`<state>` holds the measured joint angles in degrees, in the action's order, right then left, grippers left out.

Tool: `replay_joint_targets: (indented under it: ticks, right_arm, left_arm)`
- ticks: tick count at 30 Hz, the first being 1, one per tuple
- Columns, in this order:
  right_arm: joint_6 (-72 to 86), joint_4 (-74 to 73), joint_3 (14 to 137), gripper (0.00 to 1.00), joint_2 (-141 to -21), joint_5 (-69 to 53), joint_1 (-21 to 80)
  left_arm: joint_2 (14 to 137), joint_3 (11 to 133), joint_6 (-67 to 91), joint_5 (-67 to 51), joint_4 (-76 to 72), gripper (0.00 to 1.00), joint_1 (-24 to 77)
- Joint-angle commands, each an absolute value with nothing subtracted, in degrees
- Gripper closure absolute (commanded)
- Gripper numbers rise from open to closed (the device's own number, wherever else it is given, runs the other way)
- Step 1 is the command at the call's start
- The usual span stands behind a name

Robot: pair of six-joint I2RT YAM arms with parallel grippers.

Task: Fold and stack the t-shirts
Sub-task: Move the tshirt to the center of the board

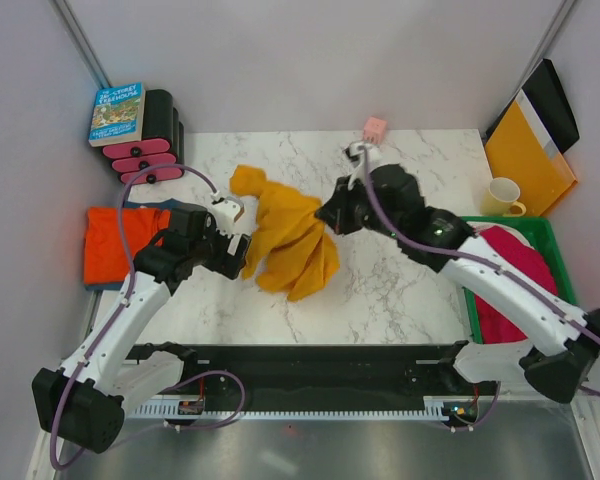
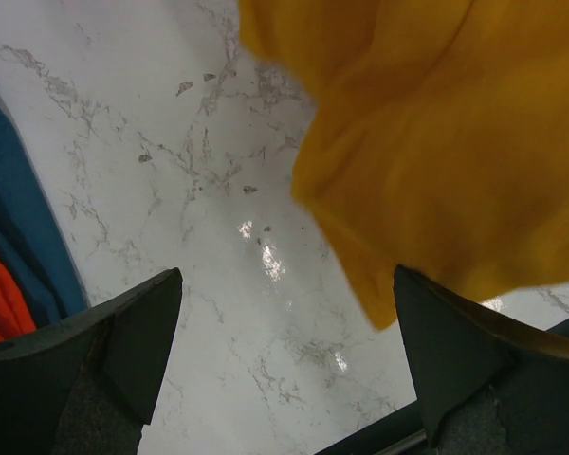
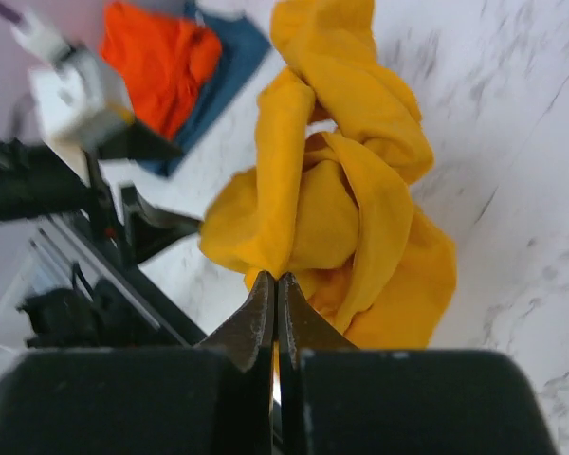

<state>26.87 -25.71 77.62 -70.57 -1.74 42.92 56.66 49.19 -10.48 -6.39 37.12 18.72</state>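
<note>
Crumpled mustard-yellow cotton t-shirt (image 1: 285, 238), centre of desk (image 1: 400, 290) | right claw (image 3: 276, 284) pinched on a fold, likely to spread it | left claw (image 2: 284, 284) wide, empty, beside hem, ready to grip

A robot lab: plain walls (image 1: 310, 60) box in a marble table (image 1: 400, 290), with wired robot arms (image 1: 120, 320) at 6 o'clock.
</note>
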Motion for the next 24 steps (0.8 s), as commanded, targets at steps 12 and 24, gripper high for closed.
replay_joint_targets:
  ticks: [12, 24]
  right_arm:
    - [32.9, -24.3, 66.6, 1.00, -75.8, 21.4, 49.5]
    - [36.6, -28.2, 59.3, 0.42, -71.5, 22.6, 49.0]
  left_arm:
    - [55.0, 49.8, -9.2, -4.5, 34.7, 0.01, 17.7]
    - [68.6, 47.5, -13.4, -8.4, 30.7, 0.01, 17.7]
